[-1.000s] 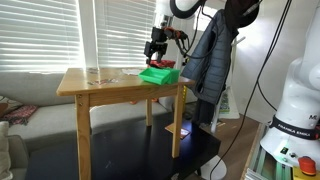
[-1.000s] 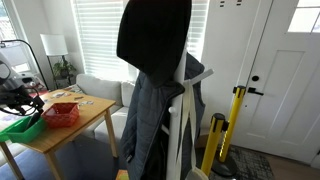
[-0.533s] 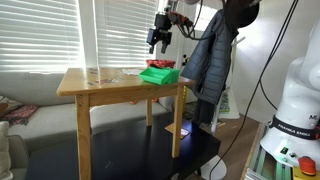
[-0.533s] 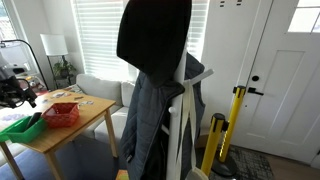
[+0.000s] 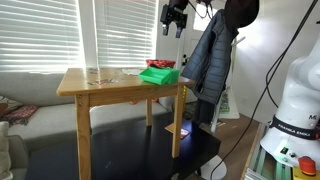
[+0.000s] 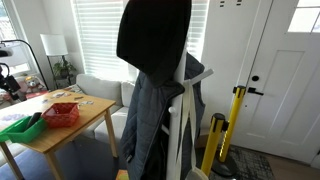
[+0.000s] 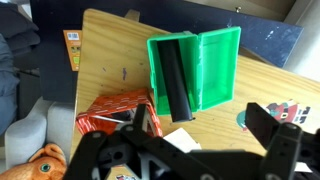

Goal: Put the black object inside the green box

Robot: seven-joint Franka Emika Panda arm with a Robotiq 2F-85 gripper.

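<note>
Wooden counter fills the middle of the scene; bare wood over most of its top in the wrist view; a dark coat hangs on a stand just beside it.

Green box sits on the counter near one edge; in the wrist view it lies open in two flat halves; it also shows in an exterior view.

Red item lies just beside the box, on the side of the half that is filled; I cannot tell whether they touch.

Black object, long and narrow, lies lengthwise in that half of the box, one end resting up on the end wall and sticking out past it; nothing is on top of it.

End effector hangs high above the counter, well apart from box and object; in the wrist view its jaws stand spread wide with nothing between them.

My judgement: the placing itself looks nearly done, and the step in hand is the retreat; the next move calls for little, only taking the arm to a rest pose; watch the coat close by the arm; I may need to go down again, since the object sits proud of the wall.
</note>
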